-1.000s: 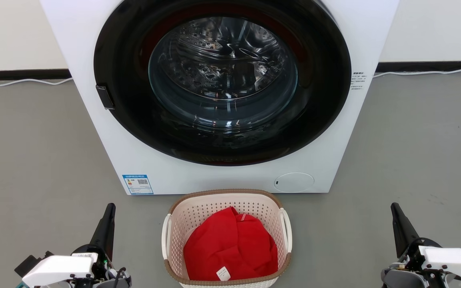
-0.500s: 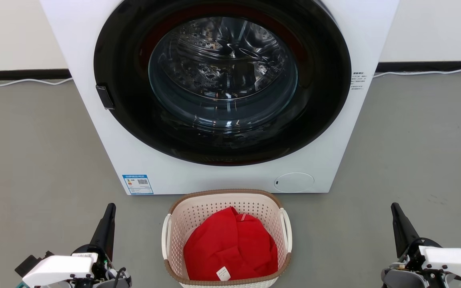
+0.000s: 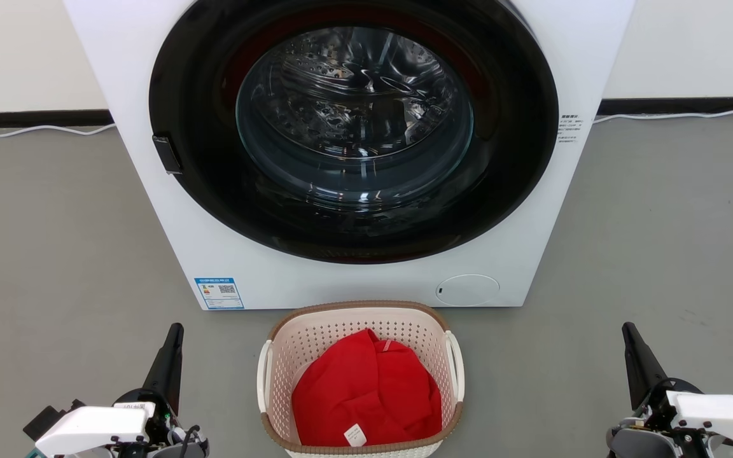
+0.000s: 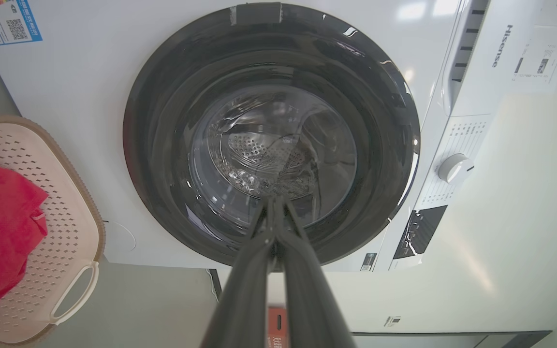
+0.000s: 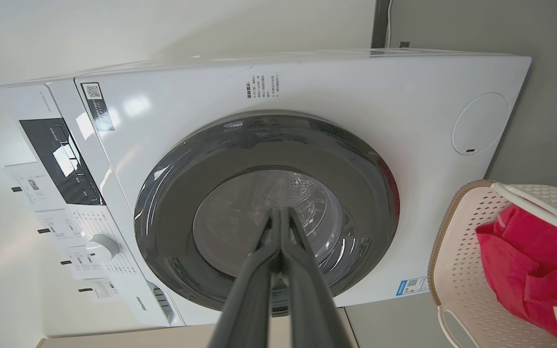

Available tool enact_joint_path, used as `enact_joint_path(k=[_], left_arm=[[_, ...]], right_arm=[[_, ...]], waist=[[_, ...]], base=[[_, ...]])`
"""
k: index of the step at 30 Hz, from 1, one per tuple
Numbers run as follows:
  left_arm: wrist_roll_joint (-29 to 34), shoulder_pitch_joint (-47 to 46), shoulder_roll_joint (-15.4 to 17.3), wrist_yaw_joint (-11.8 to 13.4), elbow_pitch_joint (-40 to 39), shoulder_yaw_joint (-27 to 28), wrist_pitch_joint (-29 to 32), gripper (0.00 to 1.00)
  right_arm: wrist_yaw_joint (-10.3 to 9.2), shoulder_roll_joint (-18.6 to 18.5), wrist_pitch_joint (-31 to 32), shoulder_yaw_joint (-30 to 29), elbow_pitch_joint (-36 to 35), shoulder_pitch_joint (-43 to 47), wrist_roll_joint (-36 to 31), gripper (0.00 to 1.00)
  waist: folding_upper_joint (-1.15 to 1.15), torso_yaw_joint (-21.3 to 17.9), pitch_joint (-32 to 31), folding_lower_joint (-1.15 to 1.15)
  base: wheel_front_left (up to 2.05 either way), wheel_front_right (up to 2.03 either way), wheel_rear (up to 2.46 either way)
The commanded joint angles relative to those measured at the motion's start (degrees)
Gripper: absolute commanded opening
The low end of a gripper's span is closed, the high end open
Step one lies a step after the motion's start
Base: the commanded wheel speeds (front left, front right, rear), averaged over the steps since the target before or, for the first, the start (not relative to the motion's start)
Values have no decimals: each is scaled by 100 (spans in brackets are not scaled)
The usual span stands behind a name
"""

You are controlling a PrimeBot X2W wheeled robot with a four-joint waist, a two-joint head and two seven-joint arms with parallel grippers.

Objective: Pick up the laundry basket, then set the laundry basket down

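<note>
The left gripper [image 3: 174,332] is held high, its fingers pressed together on nothing and pointed toward the washing machine [image 3: 544,222]. To its right, past a strip of bare grey floor [image 3: 220,356], the laundry basket [image 3: 354,307] is set upright just before the machine, with a red garment [image 3: 366,388] inside. Further right, across a wider strip, the right gripper [image 3: 628,332] is held likewise, closed and empty.
</note>
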Motion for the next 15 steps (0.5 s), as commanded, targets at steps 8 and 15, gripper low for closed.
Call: enact_joint_path(k=[8,15], left_arm=[[33,-301,63,-41,-122,180,37,0],[36,-302,60,-41,-122,184,40,0]], right_arm=[[42,-29,77,114,-169,-331,-28,0],[42,-25,82,108,-169,-331,-33,0]], waist=[[0,0,0,0],[0,0,0,0]], base=[[0,0,0],[0,0,0]])
